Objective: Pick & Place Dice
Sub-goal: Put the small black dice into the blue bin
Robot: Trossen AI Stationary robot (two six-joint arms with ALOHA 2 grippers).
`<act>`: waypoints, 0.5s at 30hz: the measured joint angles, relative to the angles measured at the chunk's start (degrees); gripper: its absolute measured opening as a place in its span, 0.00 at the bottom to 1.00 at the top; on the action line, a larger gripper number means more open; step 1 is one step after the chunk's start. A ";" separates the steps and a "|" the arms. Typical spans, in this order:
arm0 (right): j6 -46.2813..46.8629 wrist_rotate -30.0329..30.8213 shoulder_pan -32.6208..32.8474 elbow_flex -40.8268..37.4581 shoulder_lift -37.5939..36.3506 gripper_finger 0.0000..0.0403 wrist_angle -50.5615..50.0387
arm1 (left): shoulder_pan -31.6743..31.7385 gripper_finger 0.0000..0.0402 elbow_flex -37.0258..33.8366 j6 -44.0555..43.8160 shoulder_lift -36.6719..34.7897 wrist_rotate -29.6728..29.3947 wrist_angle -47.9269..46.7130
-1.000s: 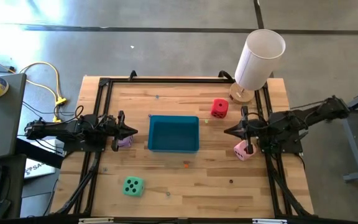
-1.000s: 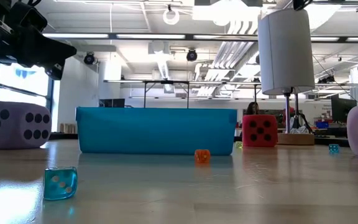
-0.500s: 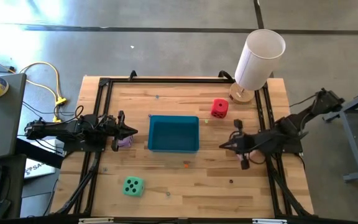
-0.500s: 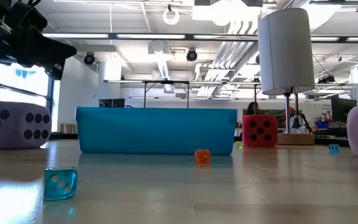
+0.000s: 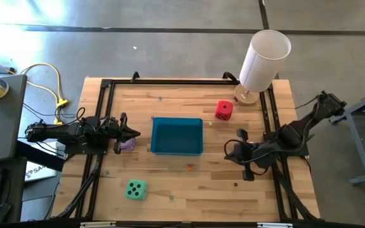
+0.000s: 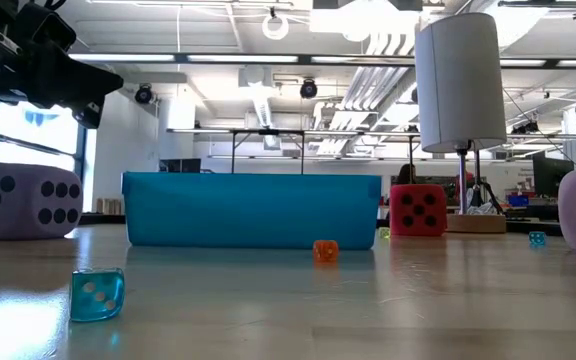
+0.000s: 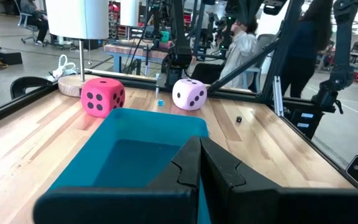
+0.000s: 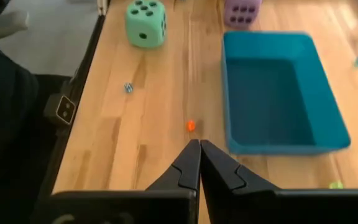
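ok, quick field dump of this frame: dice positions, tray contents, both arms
tray: teal tray, mid-table, nothing visible inside
red die: on the table, between tray and white cylinder
pink die: on the table on the right arm's side; hidden under the right arm from above
lilac die: on the table on the tray's left-arm side, under the left gripper's tip
green die: near the front edge, left side
left gripper: fingers shut, holding nothing, pointing at the tray
right gripper: fingers shut, holding nothing, beside the tray's right edge
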 joint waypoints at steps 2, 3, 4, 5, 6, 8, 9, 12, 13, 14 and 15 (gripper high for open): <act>2.29 -0.35 0.00 0.74 0.61 0.00 -1.69 | -0.01 0.00 0.00 1.18 0.01 0.00 0.02; 3.29 -0.65 0.00 1.11 0.80 0.00 -2.58 | 0.01 0.00 0.00 2.17 0.01 0.00 0.02; 4.06 -1.08 0.00 1.39 0.93 0.00 -3.41 | 0.00 0.00 0.00 2.90 0.00 0.00 0.02; 4.92 -1.60 -0.03 1.52 1.00 0.00 -4.40 | 0.00 0.00 0.00 3.50 0.01 0.00 0.02; 5.70 -2.06 -0.07 1.53 1.00 0.00 -5.33 | 0.00 0.00 0.00 3.86 0.00 0.00 0.04; 7.79 -2.28 -0.07 1.53 1.00 0.00 -7.11 | 0.00 0.00 0.00 3.93 0.00 0.00 0.04; 9.03 -2.36 -0.07 1.53 1.00 0.00 -8.03 | 0.01 0.00 0.00 3.93 0.00 0.00 0.04; 12.84 -2.71 0.02 1.53 1.00 0.00 -10.31 | -0.01 0.00 0.00 3.96 -0.01 0.00 0.07; 14.06 -2.98 0.15 1.53 1.00 0.00 -10.92 | 0.01 0.00 0.00 3.96 0.01 0.00 0.08; 15.23 -3.28 0.36 1.53 1.00 0.00 -11.47 | 0.01 0.00 0.00 3.96 0.00 0.00 0.20; 16.26 -3.50 0.57 1.53 1.00 0.00 -11.88 | 0.00 0.00 0.00 3.96 0.01 0.00 0.33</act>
